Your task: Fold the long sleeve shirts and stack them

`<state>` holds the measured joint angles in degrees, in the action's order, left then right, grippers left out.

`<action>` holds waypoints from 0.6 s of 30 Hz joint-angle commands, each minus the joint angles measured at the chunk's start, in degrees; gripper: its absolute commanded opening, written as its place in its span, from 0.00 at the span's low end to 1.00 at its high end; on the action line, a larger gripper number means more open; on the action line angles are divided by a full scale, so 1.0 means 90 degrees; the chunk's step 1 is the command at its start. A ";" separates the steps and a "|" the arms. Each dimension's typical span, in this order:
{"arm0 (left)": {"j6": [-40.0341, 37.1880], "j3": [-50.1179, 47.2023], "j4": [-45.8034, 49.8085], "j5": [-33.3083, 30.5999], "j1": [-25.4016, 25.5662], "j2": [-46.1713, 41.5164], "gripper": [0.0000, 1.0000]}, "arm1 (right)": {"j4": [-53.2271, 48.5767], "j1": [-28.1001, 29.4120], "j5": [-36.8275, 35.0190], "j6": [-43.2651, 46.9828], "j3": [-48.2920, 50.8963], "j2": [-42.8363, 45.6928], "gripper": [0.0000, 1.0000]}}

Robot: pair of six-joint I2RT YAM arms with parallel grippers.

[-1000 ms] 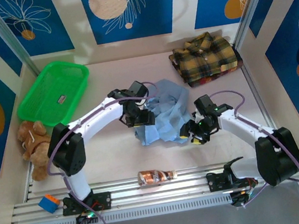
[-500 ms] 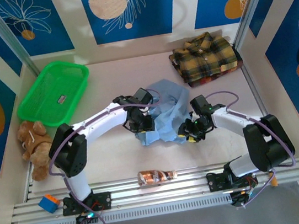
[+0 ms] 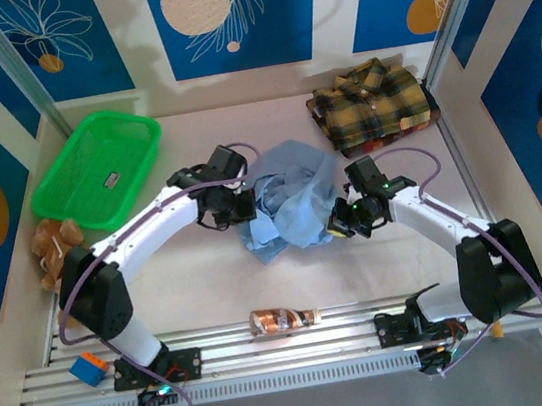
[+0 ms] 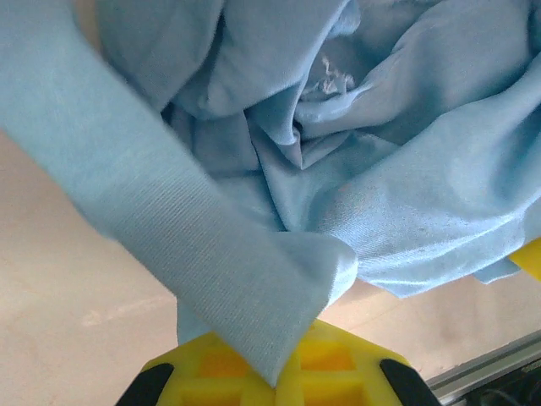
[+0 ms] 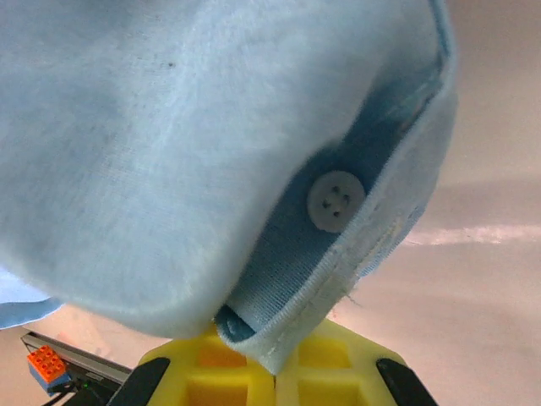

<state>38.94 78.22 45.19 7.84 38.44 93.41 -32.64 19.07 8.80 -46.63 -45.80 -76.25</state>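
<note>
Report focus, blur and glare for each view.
Top external: evenly lit and sharp across the light blue shirt. Left wrist: the near cloth strip blurs toward the upper left, while the folds behind are crisp. Right wrist: the button is sharp, and a pale glare streak crosses the table.

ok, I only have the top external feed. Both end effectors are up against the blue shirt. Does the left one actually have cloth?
Observer: Yes. In the left wrist view the left end effector is shut on a flat band of the light blue shirt, and the cloth runs straight out from the pinch.
Operator: And the right?
Observer: In the right wrist view the right end effector is shut on a stitched, doubled edge of the same shirt.
Operator: Which edge?
Observer: I can't name it, but a grey four-hole button sits on that edge just beyond the pinch.
</note>
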 commanded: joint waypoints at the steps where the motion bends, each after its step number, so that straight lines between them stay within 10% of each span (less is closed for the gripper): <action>1: -0.0198 0.0349 0.0207 -0.0004 -0.0515 -0.0582 0.00 | -0.1237 -0.0472 0.0044 0.0276 -0.0728 0.0720 0.00; 18: -0.1033 0.3206 0.0979 0.0005 -0.2655 -0.0937 0.00 | -0.2805 -0.2548 0.1234 0.1651 -0.4158 0.0286 0.00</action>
<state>32.64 102.67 51.11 8.10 16.97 83.99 -54.52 -2.31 15.59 -35.35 -78.61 -71.75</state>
